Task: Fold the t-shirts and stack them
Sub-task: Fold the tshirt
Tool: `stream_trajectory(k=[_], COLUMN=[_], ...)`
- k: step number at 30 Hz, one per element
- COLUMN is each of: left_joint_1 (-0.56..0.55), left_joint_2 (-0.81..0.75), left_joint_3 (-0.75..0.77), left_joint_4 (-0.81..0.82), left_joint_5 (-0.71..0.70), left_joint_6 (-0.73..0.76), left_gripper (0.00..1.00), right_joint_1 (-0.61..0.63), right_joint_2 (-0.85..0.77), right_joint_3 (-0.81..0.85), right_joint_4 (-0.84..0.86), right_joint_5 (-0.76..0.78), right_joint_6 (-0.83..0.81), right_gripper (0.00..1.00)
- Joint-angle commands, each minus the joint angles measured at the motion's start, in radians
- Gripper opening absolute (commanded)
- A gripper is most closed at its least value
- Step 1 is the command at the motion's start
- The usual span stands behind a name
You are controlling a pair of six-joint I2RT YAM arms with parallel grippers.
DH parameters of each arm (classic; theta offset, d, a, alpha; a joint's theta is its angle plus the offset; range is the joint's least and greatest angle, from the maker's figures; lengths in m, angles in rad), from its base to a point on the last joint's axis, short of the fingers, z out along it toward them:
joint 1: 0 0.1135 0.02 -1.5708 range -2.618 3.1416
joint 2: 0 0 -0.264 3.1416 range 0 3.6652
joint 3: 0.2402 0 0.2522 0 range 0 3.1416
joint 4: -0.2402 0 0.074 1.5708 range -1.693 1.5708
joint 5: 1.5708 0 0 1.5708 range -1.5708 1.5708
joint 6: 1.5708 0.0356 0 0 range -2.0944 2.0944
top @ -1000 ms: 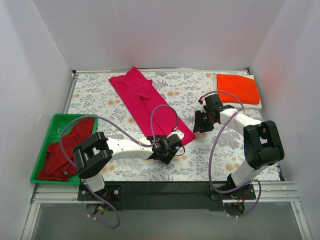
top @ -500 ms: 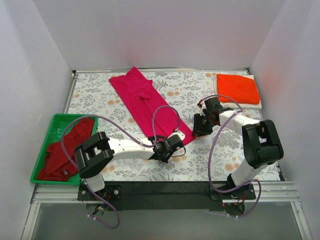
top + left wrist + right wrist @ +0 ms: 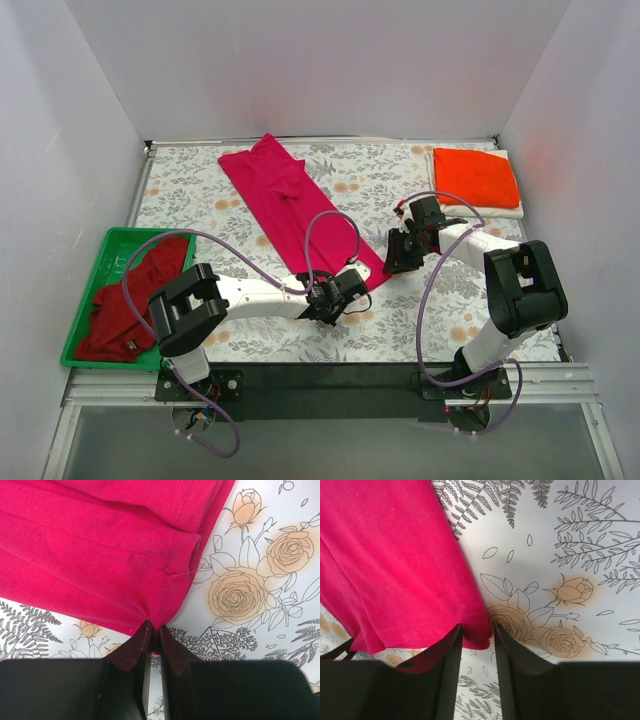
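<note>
- Grips with the left claw (image 3: 151,628): jaws pressed almost together, with a hem corner of the pink t-shirt (image 3: 95,545) pinched between the tips.
- Straddles with the right claw (image 3: 477,632): jaws apart with a clear gap, the other hem corner of the same shirt reaching into that gap, not clamped.
- Lies flat as a long folded strip on the flowered table (image 3: 200,200), running from 11 o'clock to 5 o'clock in the top view.
- Meets both claws at its 5 o'clock end, the left claw at the nearer corner and the right claw at the corner toward 3 o'clock.
- Rests folded at 2 o'clock on the table: orange-red t-shirt (image 3: 475,175) on top of the white t-shirt (image 3: 485,211).
- Lies crumpled at 8 o'clock: dark red t-shirt (image 3: 130,300) inside the green tray (image 3: 85,290).
</note>
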Motion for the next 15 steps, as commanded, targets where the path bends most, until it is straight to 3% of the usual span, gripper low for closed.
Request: stream_trajectory(k=[1, 2, 3, 5, 15], left_joint_1=[-0.009, -0.010, -0.010, -0.010, -0.085], left_joint_2=[-0.002, -0.004, -0.007, -0.014, -0.056], left_joint_3=[0.010, 0.011, 0.011, 0.019, 0.085], left_joint_4=[-0.040, -0.044, -0.046, -0.061, -0.104], left_joint_5=[0.068, 0.069, 0.080, 0.094, 0.384], left_joint_6=[-0.018, -0.018, -0.019, -0.019, -0.045], left_gripper=[0.11, 0.10, 0.10, 0.10, 0.05], right_joint_1=[0.013, 0.013, 0.012, 0.013, 0.012], right_joint_2=[0.015, 0.014, 0.014, 0.011, -0.139], right_joint_3=[-0.043, -0.043, -0.040, -0.035, -0.043], right_joint_4=[-0.032, -0.030, -0.030, -0.036, -0.194], right_joint_5=[0.080, 0.091, 0.109, 0.120, 0.195], right_joint_6=[-0.021, -0.023, -0.025, -0.028, -0.049], right_gripper=[0.28, 0.25, 0.11, 0.01, 0.01])
